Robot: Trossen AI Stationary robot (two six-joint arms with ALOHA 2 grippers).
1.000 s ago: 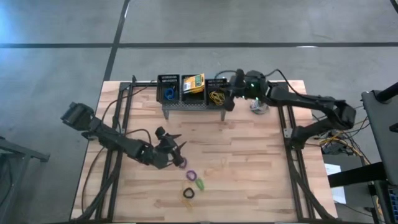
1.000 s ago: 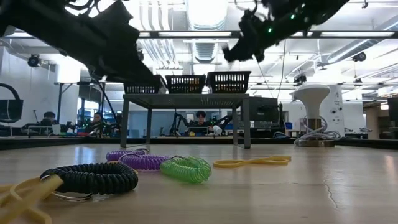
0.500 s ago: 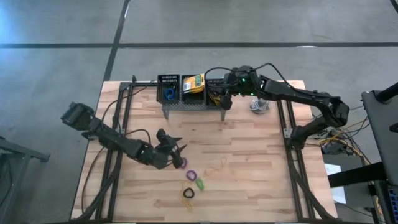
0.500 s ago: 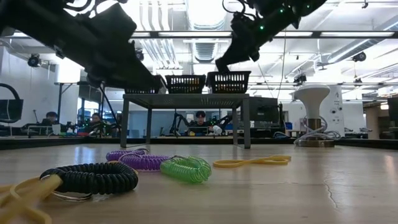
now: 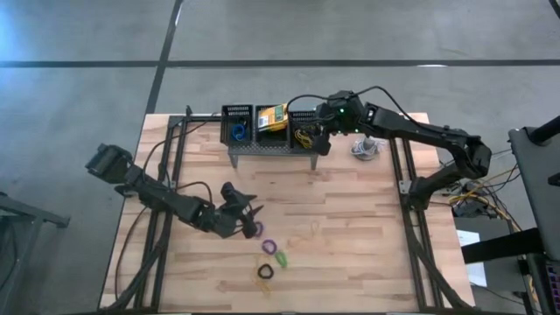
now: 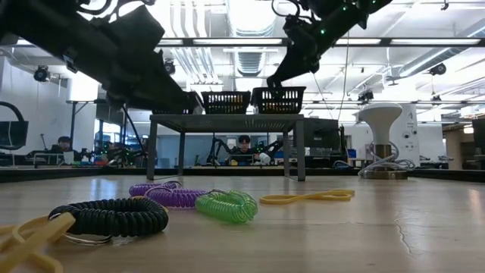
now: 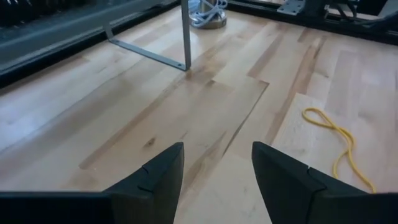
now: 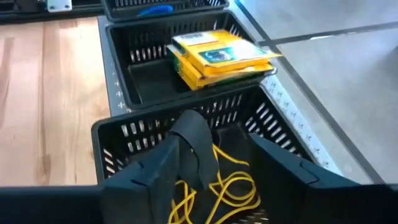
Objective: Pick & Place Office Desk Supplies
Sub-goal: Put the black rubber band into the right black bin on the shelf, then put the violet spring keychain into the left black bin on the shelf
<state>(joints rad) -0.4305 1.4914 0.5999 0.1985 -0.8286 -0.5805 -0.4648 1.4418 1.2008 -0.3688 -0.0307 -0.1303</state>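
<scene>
Our right gripper (image 8: 214, 163) hangs with fingers opening and a black strap-like item still at them, directly over the tangle of thin yellow bands (image 8: 221, 190) in the small black mesh basket (image 8: 134, 134), while our left gripper (image 7: 217, 177), likewise open, hovers well away from the lone yellow band (image 7: 336, 140), whose long axis runs away from the fingertips.

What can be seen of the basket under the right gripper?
The black mesh basket looks like slotted plastic, rectangular and open-topped. It stands upright at one end of a row of three on the grey stand, at the table's far edge. Its neighbour, the middle basket, holds stacked yellow crayon boxes. Inside lies a loose tangle of thin yellow bands. The right gripper hangs above its opening, fingers opening, a black strap-like item still at them.
</scene>
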